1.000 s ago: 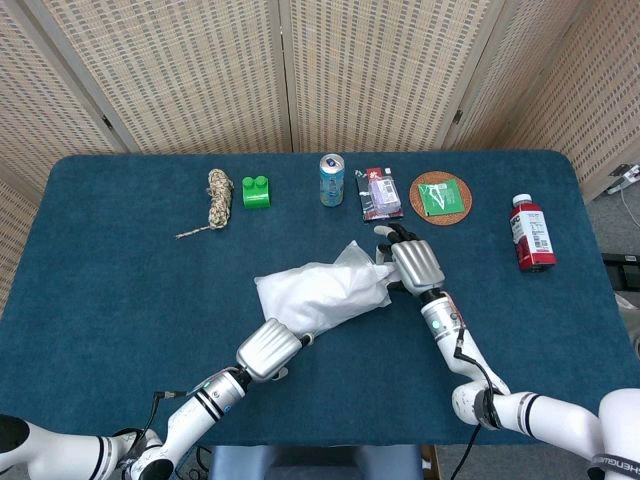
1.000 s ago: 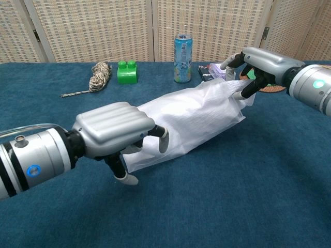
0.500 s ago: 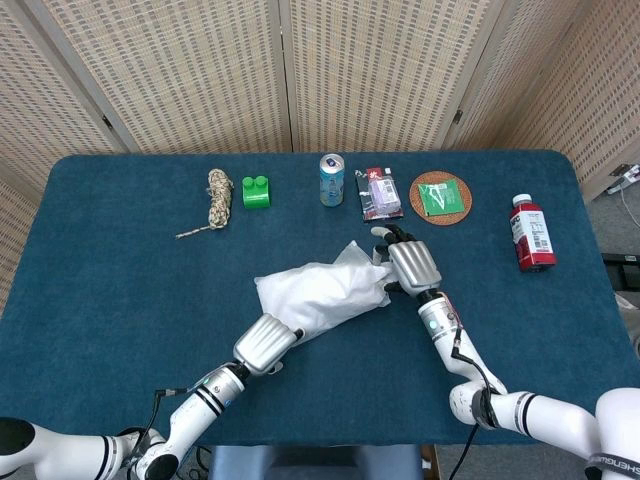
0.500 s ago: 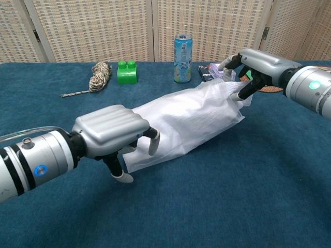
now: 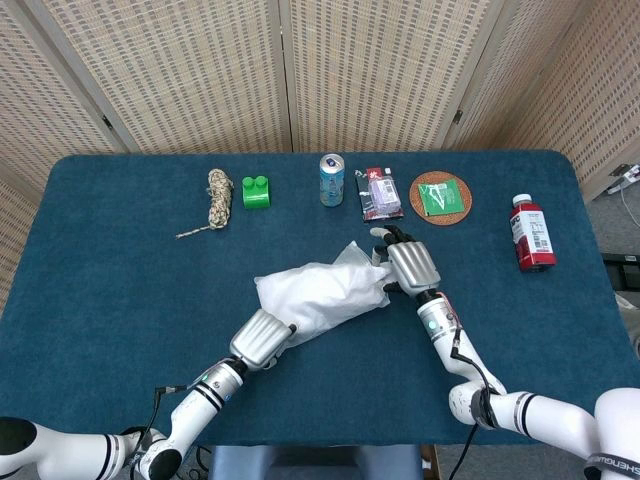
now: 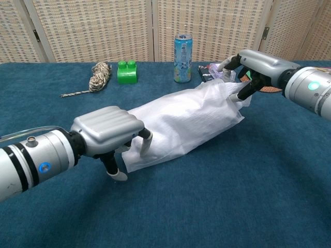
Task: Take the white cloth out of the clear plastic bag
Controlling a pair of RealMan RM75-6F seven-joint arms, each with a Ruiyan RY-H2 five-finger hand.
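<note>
The clear plastic bag (image 5: pixel 320 292) lies on the blue table at its middle, with the white cloth (image 6: pixel 191 116) still inside. My right hand (image 5: pixel 410 265) is at the bag's far right end, its fingers (image 6: pixel 243 92) and thumb pinching the crumpled mouth of the bag. My left hand (image 5: pixel 262 338) hovers at the bag's near left corner, seen large in the chest view (image 6: pixel 106 132). Its fingers are half curled with the thumb apart below, and nothing is held between them.
Along the table's back stand a coiled rope (image 5: pixel 218 195), a green block (image 5: pixel 257 191), a blue can (image 5: pixel 331 179), a purple packet (image 5: pixel 381 194) and a cork coaster with a green card (image 5: pixel 441 197). A red bottle (image 5: pixel 532 232) lies at the right.
My left hand has moved a little to the left and down, still at the bag's near corner. The right hand has kept its pinch on the bag's mouth, and the bag has not moved.
</note>
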